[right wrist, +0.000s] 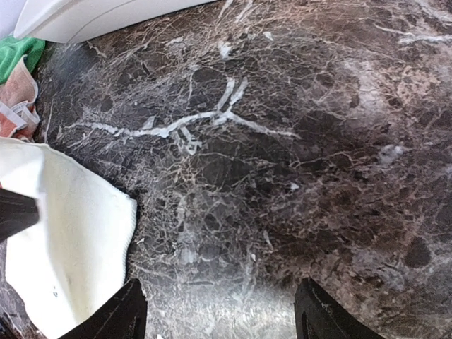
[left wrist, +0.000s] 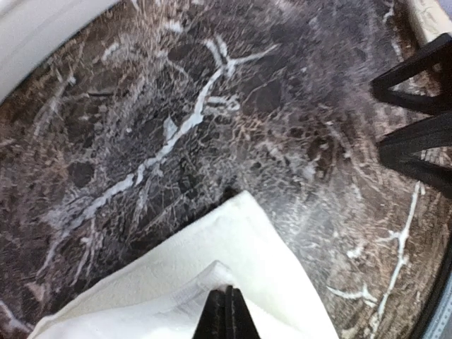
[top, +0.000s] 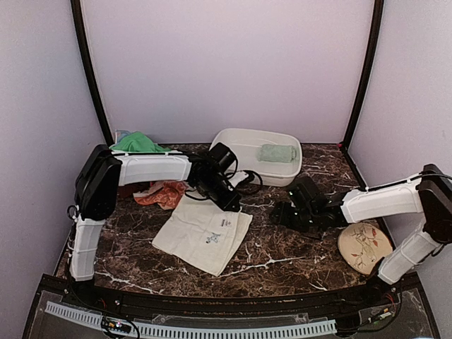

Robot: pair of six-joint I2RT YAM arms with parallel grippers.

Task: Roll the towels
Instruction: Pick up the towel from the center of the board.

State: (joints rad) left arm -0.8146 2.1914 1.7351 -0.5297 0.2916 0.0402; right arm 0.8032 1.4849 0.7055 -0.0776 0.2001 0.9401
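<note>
Your left arm (top: 152, 168) rises from its base at the near left, bends, and runs its white forearm to the right above the desk (top: 282, 254). The wrist tips downward, so the left hand (top: 231, 206) meets the far corner of the cream-white towel (top: 203, 236). In the left wrist view its fingers (left wrist: 227, 314) are pressed together with almost no gap. The cloth stands up in a small peak just at their tips, so this hand is pinching the towel's corner. The rest of this towel lies spread flat on the dark marble, a little left of the middle.

Your right arm (top: 381, 201) reaches from the right side toward the left, low over the desk, with the forearm nearly level. The right hand (top: 279, 212) points at that same corner; it is near it but apart from it. In the right wrist view its two fingers (right wrist: 120, 314) stand wide apart with only bare marble between them, and it holds nothing.

The orange towel (top: 166, 192) lies crumpled below the left forearm, just beside the cream one's far left edge. The bright green towel (top: 138, 143) is heaped at the far left corner. The sage-green towel (top: 277, 152) sits as a compact bundle inside the white basin (top: 233, 138) at the back. The round plate (top: 364, 247) lies near the right arm's base.
</note>
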